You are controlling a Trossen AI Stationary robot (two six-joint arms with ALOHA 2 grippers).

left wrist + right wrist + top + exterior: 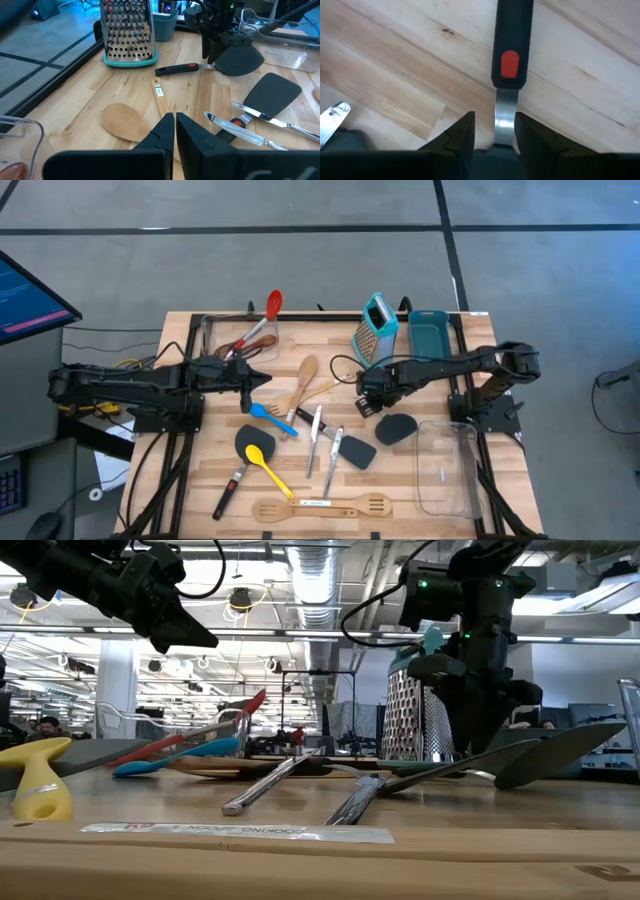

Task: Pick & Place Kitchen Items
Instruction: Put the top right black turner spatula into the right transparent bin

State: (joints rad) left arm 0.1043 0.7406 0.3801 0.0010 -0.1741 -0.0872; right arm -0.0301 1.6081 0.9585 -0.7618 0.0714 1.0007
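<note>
Your right pincer (493,131) is low over the table (190,480), near its right side, with its two fingers apart on either side of the metal neck of a black spatula (235,59). From the right wrist view you can see the neck running between the fingers without either one pressing on it, and the black handle with its red dot lying on the wood just ahead. The spatula's blade lies flat on the table just beside the clear container (448,470), and the teal box grater (375,328) stands upright close behind the right arm, next to the teal bin (432,335).

Your left pincer (175,131) hangs above the table left of centre with its fingers pressed together and nothing between them. Below and ahead of it lies a wooden spoon (131,120).

The rest of your utensils are spread across the middle of the table: a blue spoon (272,417), a yellow spoon (268,466), a second black spatula (240,465), a third black spatula (352,448) and metal cutlery (314,438) side by side. A wooden slotted spatula (322,506) lies along the near edge, and a red spoon (266,315) rests in another clear container at the far left corner
</note>
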